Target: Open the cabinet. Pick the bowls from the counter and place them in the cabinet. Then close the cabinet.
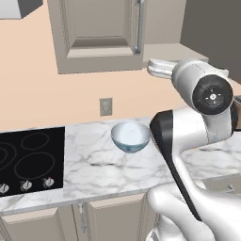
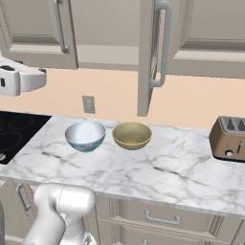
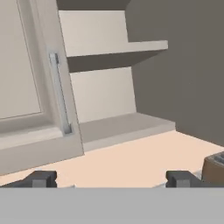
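The cabinet (image 2: 106,28) on the wall has its right door (image 2: 146,57) swung out edge-on, and its left door (image 2: 33,28) is shut. In the hand view I see the inner shelf (image 3: 118,48), the cabinet floor (image 3: 127,127) and the left door's bar handle (image 3: 59,92). My gripper (image 3: 111,179) is open and empty, level with the cabinet's bottom edge. Two bowls sit side by side on the counter (image 2: 158,167): a white one with a blue outside (image 2: 85,135) (image 1: 131,136) and a yellowish-tan one (image 2: 132,135). My hand (image 2: 21,79) hangs high, to their left.
A black cooktop (image 1: 28,157) borders the counter on the left. At the counter's right end stands a brown toaster (image 2: 229,139). A wall socket (image 2: 88,104) is behind the bowls. Another wall cabinet (image 2: 210,38) hangs to the right of the open door.
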Controlling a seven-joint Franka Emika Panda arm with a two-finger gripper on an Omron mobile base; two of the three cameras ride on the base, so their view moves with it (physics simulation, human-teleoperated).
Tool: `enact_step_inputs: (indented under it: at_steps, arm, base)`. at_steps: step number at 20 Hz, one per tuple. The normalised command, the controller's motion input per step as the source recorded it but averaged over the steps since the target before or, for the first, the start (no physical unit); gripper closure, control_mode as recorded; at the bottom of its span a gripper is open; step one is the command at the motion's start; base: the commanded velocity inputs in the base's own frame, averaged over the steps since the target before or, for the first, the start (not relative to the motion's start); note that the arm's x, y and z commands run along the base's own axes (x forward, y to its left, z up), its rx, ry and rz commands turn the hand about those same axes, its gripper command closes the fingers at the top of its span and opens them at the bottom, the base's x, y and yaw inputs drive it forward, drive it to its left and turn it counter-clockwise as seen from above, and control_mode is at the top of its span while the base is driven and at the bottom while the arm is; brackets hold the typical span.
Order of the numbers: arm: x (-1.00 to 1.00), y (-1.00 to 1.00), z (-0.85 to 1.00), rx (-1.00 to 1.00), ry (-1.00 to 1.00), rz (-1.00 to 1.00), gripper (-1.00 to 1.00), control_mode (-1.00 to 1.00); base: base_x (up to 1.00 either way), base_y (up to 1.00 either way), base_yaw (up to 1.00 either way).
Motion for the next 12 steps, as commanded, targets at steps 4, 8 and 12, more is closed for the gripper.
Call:
enact_step_inputs:
  at_steps: [4, 8, 12]
  arm:
    - [0.0, 0.02, 0.0, 0.0, -0.71, 0.37, -1.0, -1.0]
    - [0.15, 0.0, 0.0, -0.01, -0.35, 0.31, -1.0, -1.0]
    - [0.58, 0.0, 0.0, 0.0, -0.04, 0.19, -1.0, -1.0]
  base:
    - [0.0, 0.0, 0.0]
    - [0.0, 0.0, 0.0]
    - [0.0, 0.0, 0.0]
